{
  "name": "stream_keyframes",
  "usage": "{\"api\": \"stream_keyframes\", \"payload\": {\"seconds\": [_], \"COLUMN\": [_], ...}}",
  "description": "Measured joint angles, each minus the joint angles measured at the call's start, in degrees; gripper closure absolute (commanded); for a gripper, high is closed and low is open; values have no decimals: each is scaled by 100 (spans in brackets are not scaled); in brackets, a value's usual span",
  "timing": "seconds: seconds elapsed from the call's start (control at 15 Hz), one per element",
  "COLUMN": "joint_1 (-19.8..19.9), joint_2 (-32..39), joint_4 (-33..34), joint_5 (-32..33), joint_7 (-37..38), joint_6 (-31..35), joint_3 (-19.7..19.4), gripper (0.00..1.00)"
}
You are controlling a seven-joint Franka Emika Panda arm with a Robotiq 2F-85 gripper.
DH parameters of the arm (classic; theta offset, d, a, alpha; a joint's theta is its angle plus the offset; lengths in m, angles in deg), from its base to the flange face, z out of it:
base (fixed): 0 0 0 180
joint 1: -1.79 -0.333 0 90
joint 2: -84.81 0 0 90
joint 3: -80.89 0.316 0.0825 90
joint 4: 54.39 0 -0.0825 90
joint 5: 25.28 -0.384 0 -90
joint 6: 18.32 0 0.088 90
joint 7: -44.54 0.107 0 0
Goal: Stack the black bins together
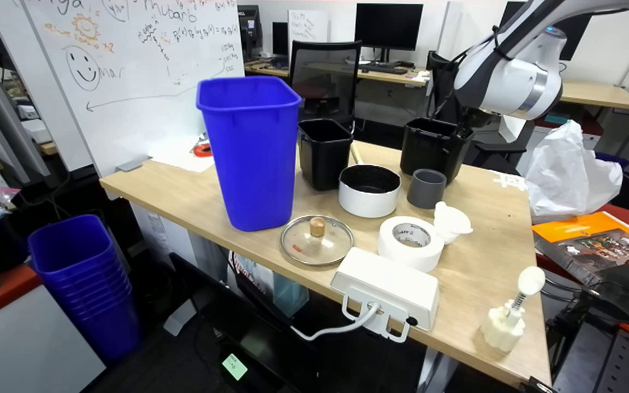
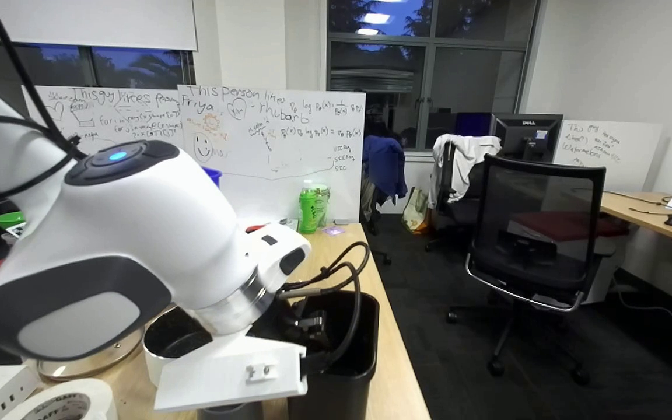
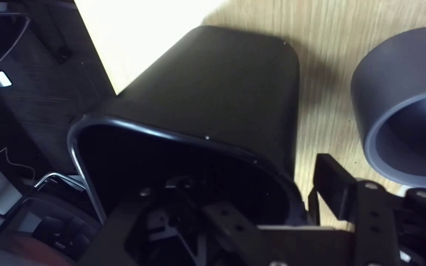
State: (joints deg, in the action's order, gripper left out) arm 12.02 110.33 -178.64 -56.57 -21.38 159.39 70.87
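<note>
One black bin stands on the table behind the white pot, in an exterior view. A second black bin stands to its right, under the arm. It also shows in an exterior view and in the wrist view. My gripper is open astride this bin's rim. One finger is inside the bin and the other is outside, with a wide gap between them. The gripper is dark and partly lost against the bin in an exterior view. The first bin is hidden in the wrist view.
A grey cup stands close beside the second bin. A white pot and a tall blue bin stand near the first bin. A glass lid, tape roll and power strip lie in front.
</note>
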Motion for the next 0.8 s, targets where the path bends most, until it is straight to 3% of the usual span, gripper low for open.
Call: {"api": "stream_keyframes", "payload": {"seconds": [0.4, 0.53, 0.8], "joint_1": [163, 186, 238], "joint_2": [68, 68, 68], "joint_4": [78, 72, 64], "joint_5": [-1, -11, -58], "joint_7": [55, 166, 425], "joint_6": [99, 83, 73], "joint_3": [163, 169, 205], "gripper": [95, 100, 97]}}
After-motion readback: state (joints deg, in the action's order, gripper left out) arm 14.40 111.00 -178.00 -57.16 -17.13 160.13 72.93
